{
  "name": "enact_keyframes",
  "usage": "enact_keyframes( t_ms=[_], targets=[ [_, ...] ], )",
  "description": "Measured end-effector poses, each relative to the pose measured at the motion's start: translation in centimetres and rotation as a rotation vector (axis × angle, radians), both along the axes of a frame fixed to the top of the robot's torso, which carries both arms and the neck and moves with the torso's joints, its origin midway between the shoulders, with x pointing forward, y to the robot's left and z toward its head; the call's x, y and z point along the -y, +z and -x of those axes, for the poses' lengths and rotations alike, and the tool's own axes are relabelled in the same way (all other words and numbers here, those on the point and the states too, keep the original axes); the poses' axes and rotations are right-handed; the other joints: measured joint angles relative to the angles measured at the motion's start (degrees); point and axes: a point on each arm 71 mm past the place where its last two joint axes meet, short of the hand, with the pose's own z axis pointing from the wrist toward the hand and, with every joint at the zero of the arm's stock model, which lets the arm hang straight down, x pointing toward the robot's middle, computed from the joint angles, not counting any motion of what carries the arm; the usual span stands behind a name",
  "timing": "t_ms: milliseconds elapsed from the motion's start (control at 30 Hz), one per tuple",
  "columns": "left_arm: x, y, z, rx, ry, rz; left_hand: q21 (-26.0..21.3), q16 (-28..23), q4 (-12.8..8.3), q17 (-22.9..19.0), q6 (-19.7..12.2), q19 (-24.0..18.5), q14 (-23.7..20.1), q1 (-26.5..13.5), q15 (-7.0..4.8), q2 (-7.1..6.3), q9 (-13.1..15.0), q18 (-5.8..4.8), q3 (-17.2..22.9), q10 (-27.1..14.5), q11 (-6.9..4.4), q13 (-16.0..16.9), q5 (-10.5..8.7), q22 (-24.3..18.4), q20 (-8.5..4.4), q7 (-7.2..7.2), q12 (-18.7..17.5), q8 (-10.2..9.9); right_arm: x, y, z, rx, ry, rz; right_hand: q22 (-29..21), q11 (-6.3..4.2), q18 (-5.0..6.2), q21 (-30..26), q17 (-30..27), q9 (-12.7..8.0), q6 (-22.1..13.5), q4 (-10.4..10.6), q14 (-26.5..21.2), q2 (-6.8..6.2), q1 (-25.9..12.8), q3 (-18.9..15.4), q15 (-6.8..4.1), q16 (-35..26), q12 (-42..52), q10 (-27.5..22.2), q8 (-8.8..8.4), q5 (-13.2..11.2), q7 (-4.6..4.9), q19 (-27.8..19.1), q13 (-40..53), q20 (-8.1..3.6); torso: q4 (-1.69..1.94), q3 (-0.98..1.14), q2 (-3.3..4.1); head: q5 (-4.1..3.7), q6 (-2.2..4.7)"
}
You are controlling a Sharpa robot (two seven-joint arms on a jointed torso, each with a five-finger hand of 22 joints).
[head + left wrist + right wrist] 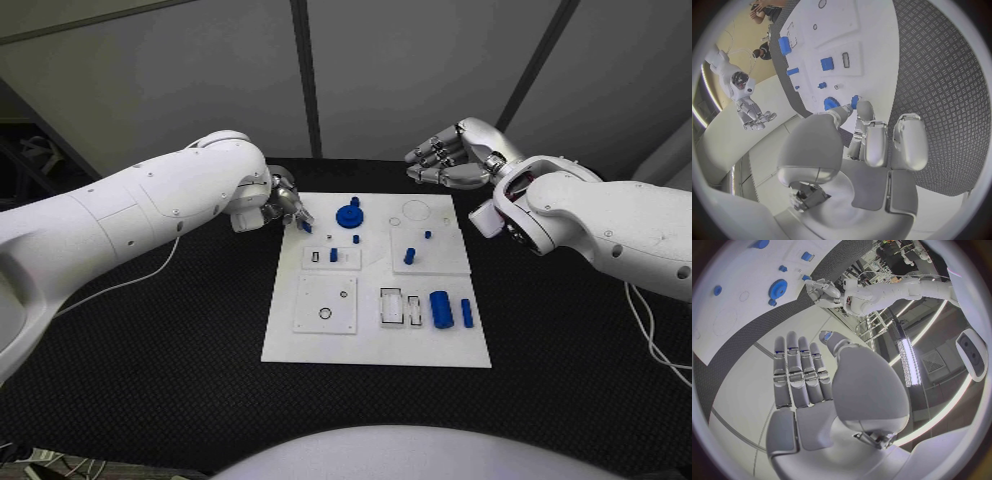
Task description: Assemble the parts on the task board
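The white task board lies mid-table. My left hand hovers at the board's far left corner and pinches a small blue part; in the left wrist view that part sits between a fingertip and the thumb of this hand, close to the blue gear. The gear stands on the board's far side. Small blue pegs stand in the middle blocks. Two blue cylinders lie near the right edge. My right hand is raised beyond the far edge, its fingers straight and holding nothing.
Black textured table surrounds the board on all sides. Empty rectangular slots and a round hole show in the board's near blocks. A round recess lies by the far right corner.
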Motion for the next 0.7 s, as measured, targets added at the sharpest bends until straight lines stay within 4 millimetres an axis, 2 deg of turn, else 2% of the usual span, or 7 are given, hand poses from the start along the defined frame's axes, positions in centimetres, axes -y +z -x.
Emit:
enact_keyframes(
  t_ms=[67, 400, 467, 567, 700],
  targets=[
    [-0.3, 0.2, 0.3, 0.004, 0.002, 0.012, 0.00, 0.00, -0.87, 0.00, 0.00, 0.00, 0.00, -0.59, 0.00, -0.58, 0.20, 0.00, 1.31, 0.20, 0.20, 0.16, 0.22, 0.00, 0.00, 0.00, 0.00, 0.38, 0.1, 0.0, 0.0, 0.000, -0.001, 0.000, 0.00, 0.00, 0.00, 0.00, 0.00, 0.00, 0.00, 0.00, 0.00, 0.01, -0.01, 0.00, 0.00, 0.00, 0.00, 0.00, 0.00, 0.00, 0.00, 0.00, 0.00, 0.00, 0.04, 0.00, -0.03, 0.02, -0.05],
    [-0.1, 1.1, 1.9, 0.041, -0.014, 0.058, 0.00, 0.23, -1.29, 0.00, -0.18, 0.00, 0.01, -1.99, 0.01, -1.99, 1.24, 0.00, 3.02, 0.61, 0.59, 0.97, 1.37, 0.00, 0.00, -0.23, 0.68, 1.72, 0.2, 0.0, 0.0, 0.000, -0.003, 0.001, 0.01, 0.00, 0.00, 0.00, 0.00, 0.00, 0.00, 0.00, 0.00, 0.24, -0.24, 0.00, 0.00, 0.00, 0.00, 0.00, 0.00, 0.00, 0.00, 0.00, 0.00, 0.00, 0.03, 0.00, -0.01, 0.40, -0.05],
    [0.1, 1.2, 2.1, 0.054, -0.020, 0.061, 0.00, 0.23, -1.90, 0.00, 0.02, 0.00, 0.02, -2.31, 0.02, -2.33, 1.32, 0.00, 3.92, 0.73, 0.70, 1.20, 1.74, 0.00, 0.00, -0.43, 0.92, 1.84, 0.2, 0.0, 0.0, 0.000, -0.003, 0.001, 0.00, 0.00, 0.00, 0.00, 0.00, 0.00, 0.00, 0.00, 0.00, 0.24, -0.24, 0.00, 0.00, 0.00, 0.00, 0.00, 0.00, 0.00, 0.00, 0.00, 0.00, 0.00, -0.02, 0.00, 0.02, 0.51, -0.03],
    [0.5, 1.5, 2.7, 0.080, -0.035, 0.062, 0.45, 0.23, -1.58, 0.00, 0.24, -0.22, 0.14, -2.78, -0.27, -3.25, 1.66, 0.00, 4.27, 1.36, 0.55, 1.53, 3.27, 0.00, -0.22, -0.64, 1.07, 2.40, 0.2, 0.0, 0.0, 0.000, -0.004, 0.002, -0.05, 0.00, -0.01, 0.00, 0.01, 0.00, 0.00, 0.00, 0.00, 0.24, -0.24, 0.00, 0.00, 0.00, 0.00, 0.00, 0.00, 0.00, 0.00, 0.00, 0.00, 0.00, -0.06, 0.00, 0.04, 0.58, 0.02],
    [0.8, 1.6, 3.4, 0.115, -0.055, 0.053, 0.69, 0.23, -1.84, 0.00, 0.24, -0.22, 0.00, -2.90, -0.40, -3.87, 2.02, 0.00, 5.03, 1.42, 0.61, 1.75, 4.28, -0.01, -0.21, -0.64, 1.38, 2.45, 0.3, 0.0, 0.0, 0.000, -0.005, 0.002, -0.05, 0.00, 0.00, 0.00, 0.01, 0.00, 0.00, 0.00, 0.00, 0.24, -0.24, 0.00, 0.00, 0.00, 0.00, 0.00, 0.00, 0.00, 0.00, 0.00, 0.00, 0.00, -0.08, 0.00, 0.07, 0.62, 0.03]
  ],
)
